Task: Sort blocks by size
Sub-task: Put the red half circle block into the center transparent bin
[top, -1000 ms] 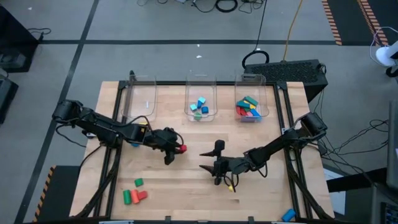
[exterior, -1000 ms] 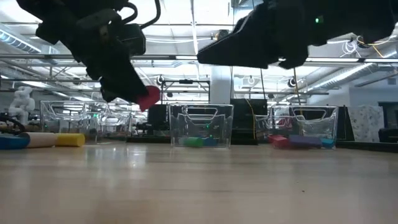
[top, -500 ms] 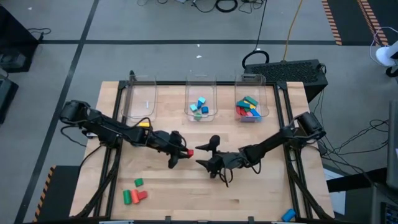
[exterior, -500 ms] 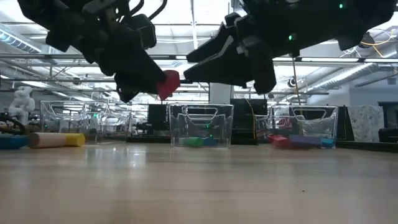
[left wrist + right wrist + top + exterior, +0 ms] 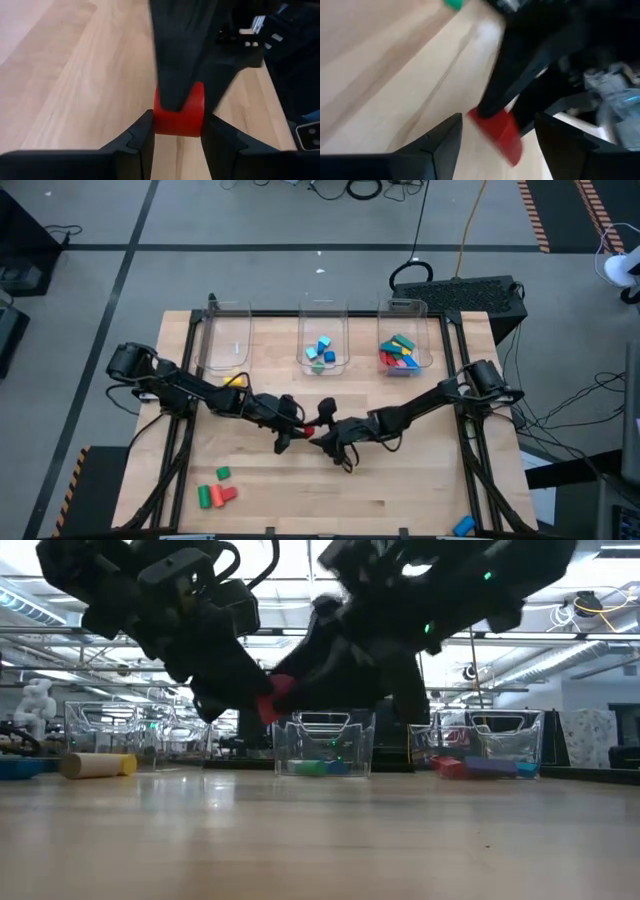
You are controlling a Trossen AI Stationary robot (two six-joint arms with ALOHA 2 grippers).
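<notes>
My left gripper (image 5: pixel 298 428) is shut on a small red block (image 5: pixel 309 427) above the middle of the table; the block also shows in the left wrist view (image 5: pixel 179 117) and the low view (image 5: pixel 272 700). My right gripper (image 5: pixel 323 434) is open right beside it, coming from the table's right. In the right wrist view its fingers (image 5: pixel 442 142) stand on either side of the red block (image 5: pixel 499 131). Whether one of them touches the block I cannot tell. My left gripper pinches the red block by two opposite sides (image 5: pixel 158 122) between its two fingers. The fingers come roughly level from the table's left. The block is lifted clear of the table and sticks out beyond the fingertips toward the right gripper.
Three clear bins stand at the far edge: the left one (image 5: pixel 226 340), the middle one (image 5: pixel 322 365) with blue and green blocks, the right one (image 5: pixel 404 368) with red, green and blue blocks. Green and red blocks (image 5: pixel 214 492) lie near left; a yellow one (image 5: pixel 233 380) lies by the left arm.
My left gripper has carried the red block toward the table's right, keeping it clear of the table. My right gripper has gone toward the table's left to meet it, and its open fingers now stand around the block.
</notes>
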